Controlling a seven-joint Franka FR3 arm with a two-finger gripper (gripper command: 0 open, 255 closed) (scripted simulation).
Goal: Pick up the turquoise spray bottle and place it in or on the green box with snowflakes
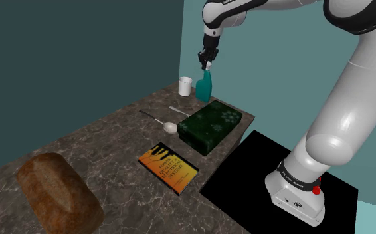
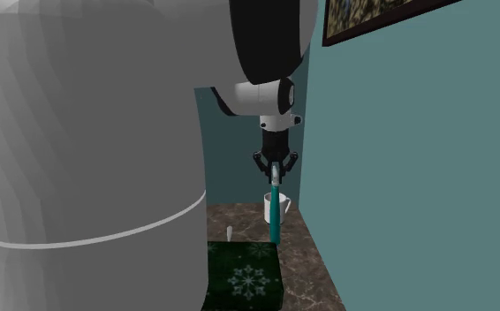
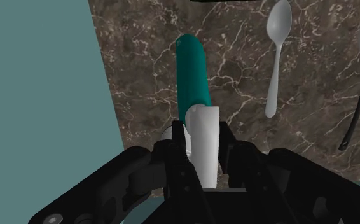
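Tool (image 1: 207,65): clamped on the white head of the teal spray bottle (image 1: 204,87).
Wrist view: spoons (image 3: 276,57) on table (image 3: 147,38).
Second exterior view: framed picture (image 2: 381,18).

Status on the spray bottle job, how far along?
Done: jaws shut on the white head of the turquoise spray bottle. In hand: transfer; it is upright over the marble counter, beside the green snowflake box. Left: move it over the box, release.

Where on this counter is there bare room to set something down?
Widest bare marble lies between the bread loaf, the book and the spoons. The green box is bare on top. Crowded: the far end, where mug, spoons, box and the spray bottle in the gripper cluster.
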